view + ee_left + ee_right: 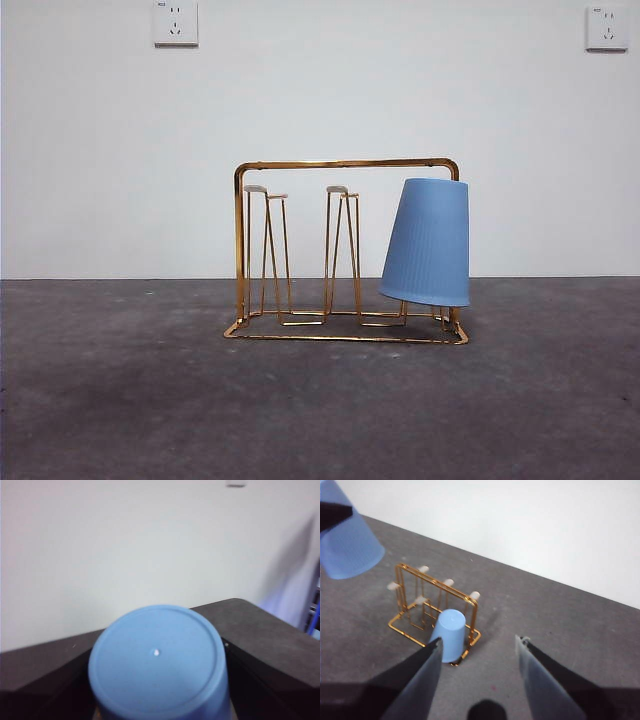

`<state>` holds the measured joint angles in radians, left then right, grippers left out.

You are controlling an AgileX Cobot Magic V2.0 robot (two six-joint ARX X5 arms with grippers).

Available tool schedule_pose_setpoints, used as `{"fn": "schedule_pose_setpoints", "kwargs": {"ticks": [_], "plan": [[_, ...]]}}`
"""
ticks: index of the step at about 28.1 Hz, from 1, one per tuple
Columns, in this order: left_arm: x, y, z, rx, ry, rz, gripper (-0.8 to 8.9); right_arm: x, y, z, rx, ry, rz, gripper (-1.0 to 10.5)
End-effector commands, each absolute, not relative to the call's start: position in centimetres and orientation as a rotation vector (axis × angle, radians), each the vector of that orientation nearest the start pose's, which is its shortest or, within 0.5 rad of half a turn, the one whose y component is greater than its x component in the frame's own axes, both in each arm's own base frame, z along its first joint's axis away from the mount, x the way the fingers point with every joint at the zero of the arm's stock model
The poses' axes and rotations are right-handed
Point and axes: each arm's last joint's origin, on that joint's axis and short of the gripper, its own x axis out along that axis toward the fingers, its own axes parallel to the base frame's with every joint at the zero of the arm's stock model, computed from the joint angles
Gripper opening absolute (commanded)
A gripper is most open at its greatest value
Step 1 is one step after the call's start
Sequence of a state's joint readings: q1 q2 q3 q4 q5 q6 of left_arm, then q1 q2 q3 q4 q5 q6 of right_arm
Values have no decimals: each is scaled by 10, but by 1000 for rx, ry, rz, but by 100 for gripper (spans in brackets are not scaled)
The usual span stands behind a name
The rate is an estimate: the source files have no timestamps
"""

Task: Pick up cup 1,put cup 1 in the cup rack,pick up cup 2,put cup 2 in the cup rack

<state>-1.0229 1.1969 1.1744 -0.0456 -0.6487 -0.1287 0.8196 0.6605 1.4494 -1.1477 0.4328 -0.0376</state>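
Note:
The gold wire cup rack [340,163] stands on the grey table, in the middle of the front view. One blue cup [428,245] hangs upside down and slightly tilted on the prong at its right end; the other white-tipped prongs are bare. My left gripper [160,630] is shut on a second blue cup [159,660], bottom towards its camera, held high in front of the wall. In the right wrist view this held cup [347,545] shows above and beside the rack [435,583], at the far end from the racked cup [449,635]. My right gripper [479,639] is open and empty, above the table near the rack.
A white wall with two outlets [175,22] [607,27] stands behind the table. Neither arm shows in the front view. The dark grey table surface [120,400] stretches around the rack.

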Motion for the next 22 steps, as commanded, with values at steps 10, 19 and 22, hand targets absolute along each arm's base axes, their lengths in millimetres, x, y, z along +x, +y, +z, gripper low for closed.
{"fn": "schedule_pose_setpoints", "kwargs": {"ticks": [10, 19, 22], "plan": [[190, -179, 337, -150, 65, -273, -8, 26, 10, 444, -242, 333, 367, 252], [220, -166, 325, -136, 106, -308, -8, 26, 10, 444, -217, 336, 363, 252], [227, -168, 317, -120, 137, -319, -8, 26, 10, 444, -216, 336, 362, 252]]}}
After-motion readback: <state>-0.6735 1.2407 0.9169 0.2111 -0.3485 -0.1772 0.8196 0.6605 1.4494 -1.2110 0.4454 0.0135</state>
